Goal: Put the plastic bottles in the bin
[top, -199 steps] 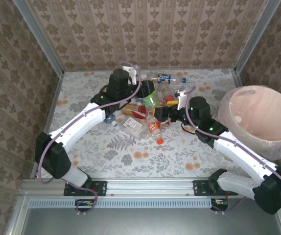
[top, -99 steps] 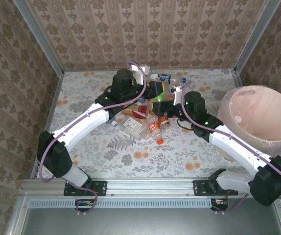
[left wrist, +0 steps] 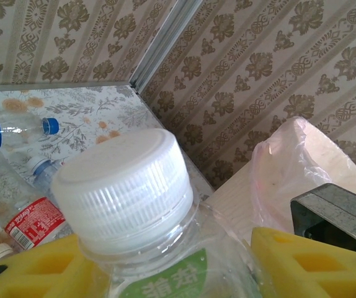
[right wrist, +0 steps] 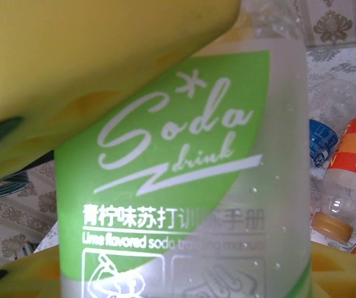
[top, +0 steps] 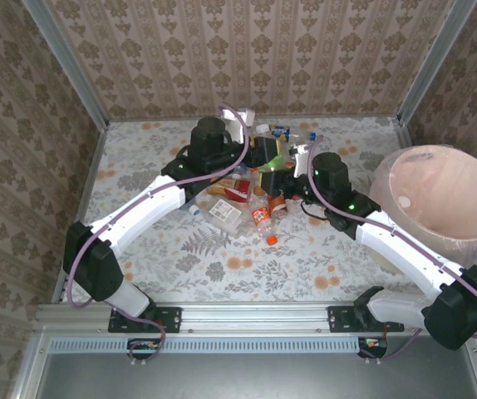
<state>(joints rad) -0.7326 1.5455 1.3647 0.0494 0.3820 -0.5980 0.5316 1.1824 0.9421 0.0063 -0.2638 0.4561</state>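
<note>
Green-label soda bottle (top: 270, 168): held off the table (top: 222, 258) at upper centre of the top view, between the 2 wrists. 1 second ago it hung lower, just over the pile.
Left gripper (top: 260, 155): closed on the bottle just below its white cap, with yellow pads (left wrist: 23, 270) pressed to either side at the bottom of the left wrist view. It has carried the bottle up and to the right since 1 second ago and has barely moved in the last half second.
Right gripper (top: 295, 164): 1 second ago it stood wide open, at about the same height above the pile. Now it is clamped across the bottle's "Soda drink" label, with 1 pad above and 1 below in the right wrist view.
Bin (top: 450, 187): at the right edge of the top view, pink liner draped over the rim, well apart from the held bottle and not moved.
Pile of bottles (top: 247, 199): lying at the table's centre, just below both grippers, much as before.
Red-label bottle (left wrist: 32, 223): lying at lower left of the left wrist view, with a blue-capped bottle (left wrist: 17, 127) beyond it.
Orange-label bottle (right wrist: 351, 167): lying at the right edge of the right wrist view, behind the held bottle.
</note>
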